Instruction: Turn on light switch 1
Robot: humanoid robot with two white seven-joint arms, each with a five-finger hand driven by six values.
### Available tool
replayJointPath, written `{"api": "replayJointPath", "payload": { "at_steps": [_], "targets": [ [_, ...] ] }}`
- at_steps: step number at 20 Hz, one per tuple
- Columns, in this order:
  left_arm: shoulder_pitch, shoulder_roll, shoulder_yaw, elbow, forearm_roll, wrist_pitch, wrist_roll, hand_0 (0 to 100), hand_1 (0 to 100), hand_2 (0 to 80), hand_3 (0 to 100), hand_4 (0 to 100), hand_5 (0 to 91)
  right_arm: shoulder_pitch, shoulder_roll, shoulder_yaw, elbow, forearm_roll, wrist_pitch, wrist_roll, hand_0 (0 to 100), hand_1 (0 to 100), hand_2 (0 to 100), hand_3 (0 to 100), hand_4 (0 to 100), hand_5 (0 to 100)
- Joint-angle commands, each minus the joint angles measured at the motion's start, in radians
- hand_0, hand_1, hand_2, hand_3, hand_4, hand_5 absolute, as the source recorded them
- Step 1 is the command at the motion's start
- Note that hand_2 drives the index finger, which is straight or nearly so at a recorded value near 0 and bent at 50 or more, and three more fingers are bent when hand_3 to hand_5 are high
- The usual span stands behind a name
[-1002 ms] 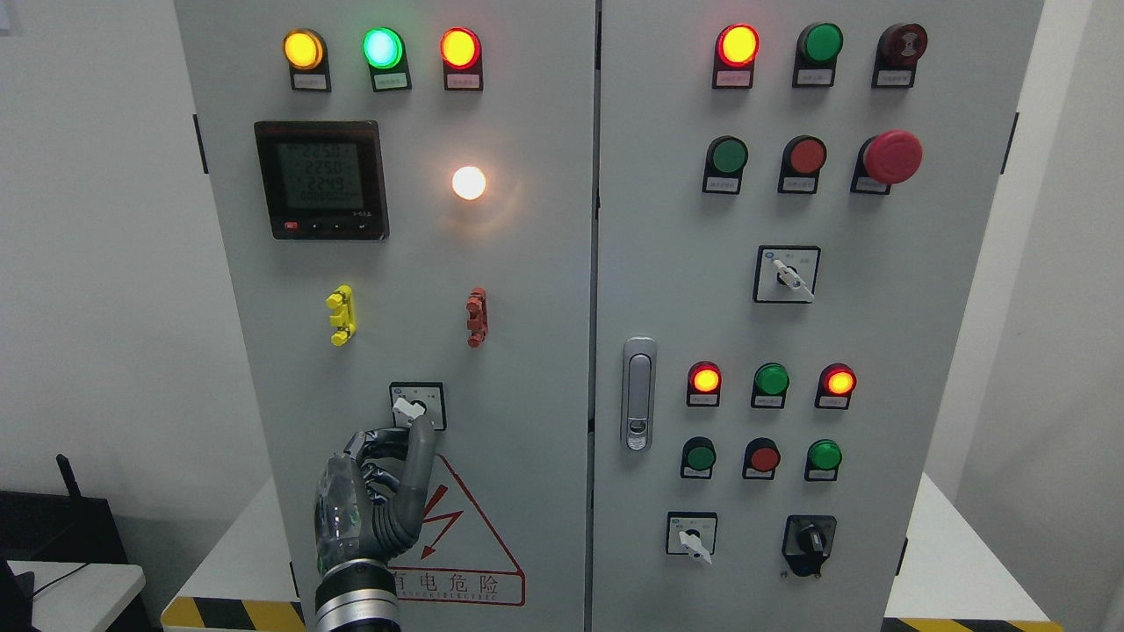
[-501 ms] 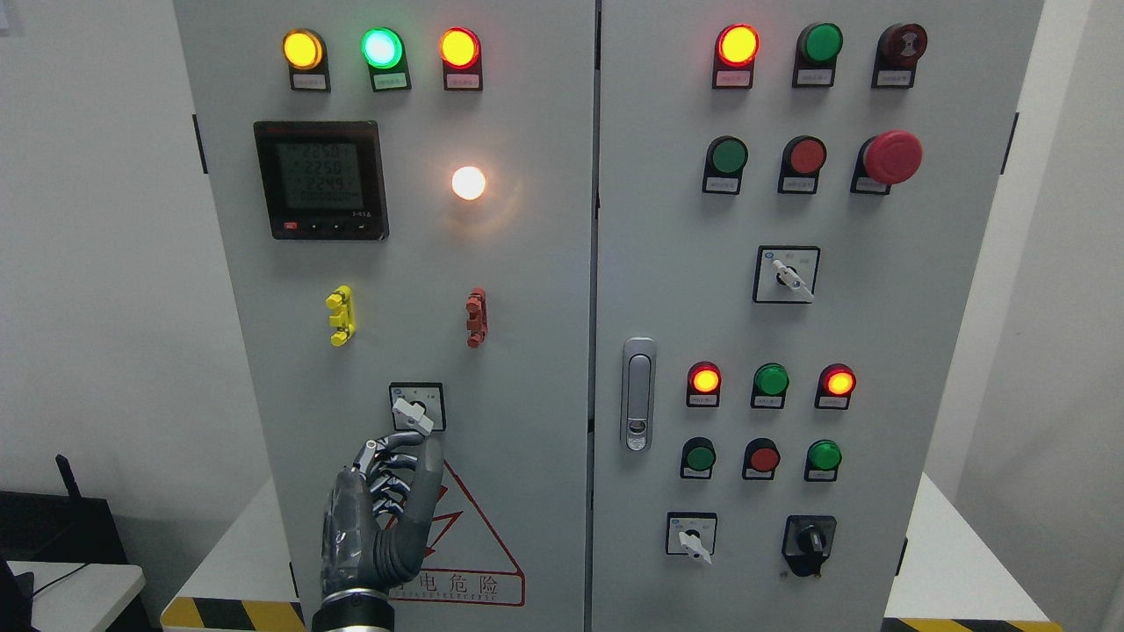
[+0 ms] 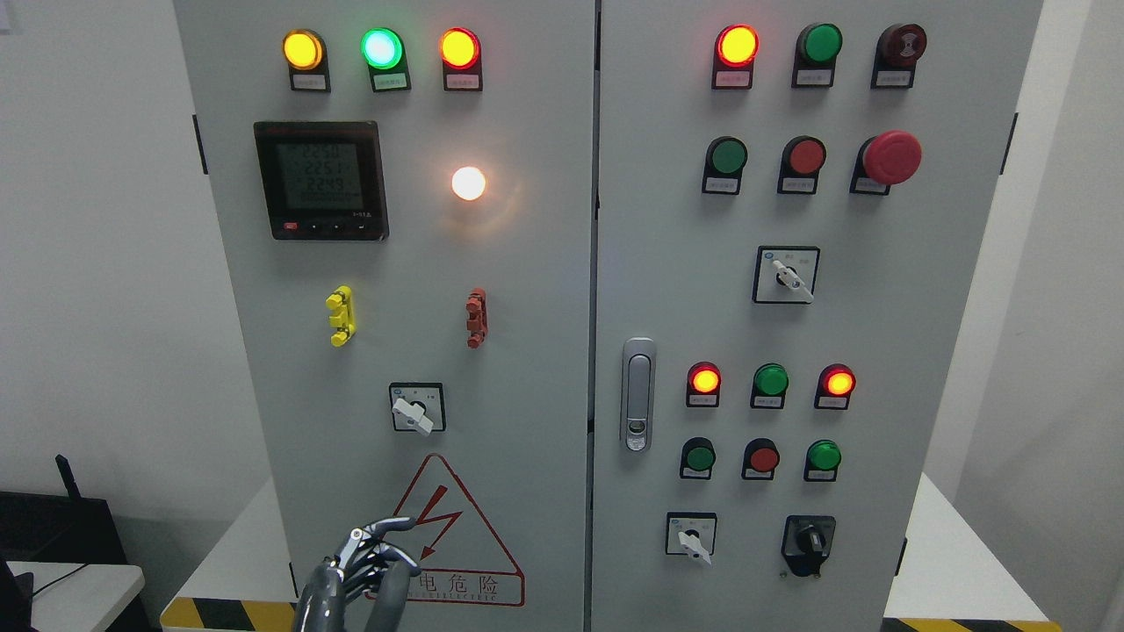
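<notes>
The rotary switch (image 3: pixel 414 408) sits low on the left cabinet door, its white handle pointing down and to the right. Above it a round white lamp (image 3: pixel 468 183) glows. My left hand (image 3: pixel 373 562) shows at the bottom edge, well below the switch and in front of the red warning triangle (image 3: pixel 452 535). Its fingers are curled and hold nothing. The right arm is out of view.
The left door carries a digital meter (image 3: pixel 321 180), three lit indicator lamps (image 3: pixel 381 48), and yellow (image 3: pixel 341 315) and red (image 3: pixel 476 317) clips. The right door has a latch (image 3: pixel 638 393), push buttons, selector switches and a red emergency button (image 3: pixel 892 156).
My left hand has dropped from the rotary switch to the bottom edge, letting go of the handle. The handle now shows fully, pointing lower right.
</notes>
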Motion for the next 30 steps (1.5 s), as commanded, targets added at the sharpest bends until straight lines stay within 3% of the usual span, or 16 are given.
{"api": "replayJointPath", "payload": {
  "at_steps": [1,3,5,9,16,25,28,30],
  "targets": [
    [0.129,0.027,0.219,0.122,0.046,-0.112,-0.035,0,4,21.9,59,73,48.8,0.0,0.0,0.02,0.001,-0.026,0.0,-0.001,12,39,0,0,0,0],
    [0.159,0.029,0.246,0.183,0.093,-0.115,-0.055,0,3,18.0,53,65,43.1,0.0,0.0,0.02,0.0,-0.026,0.0,-0.001,12,39,0,0,0,0],
    [0.192,0.03,0.273,0.26,0.136,-0.115,-0.07,0,2,12.7,44,54,31.8,0.0,0.0,0.02,0.001,-0.026,0.0,-0.001,12,39,0,0,0,0],
    [0.238,0.043,0.351,0.436,0.146,-0.115,-0.072,0,0,5.2,31,41,23.8,0.0,0.0,0.02,0.0,-0.026,0.0,-0.001,12,39,0,0,0,0],
    [0.283,0.059,0.445,0.801,0.137,-0.115,-0.073,14,4,3.3,25,33,18.0,0.0,0.0,0.02,0.0,-0.026,0.0,-0.001,12,39,0,0,0,0],
    [0.364,0.092,0.445,1.194,0.134,-0.118,-0.063,25,4,0.0,9,19,8.9,0.0,0.0,0.02,0.0,-0.026,0.0,-0.001,12,39,0,0,0,0],
    [0.36,0.115,0.433,1.384,0.134,-0.117,-0.076,27,6,0.0,4,15,6.4,0.0,0.0,0.02,0.0,-0.026,0.0,-0.001,12,39,0,0,0,0],
    [0.344,0.136,0.416,1.492,0.132,-0.115,-0.121,27,8,0.0,0,10,3.6,0.0,0.0,0.02,0.0,-0.026,0.0,-0.001,12,39,0,0,0,0]
  ]
}}
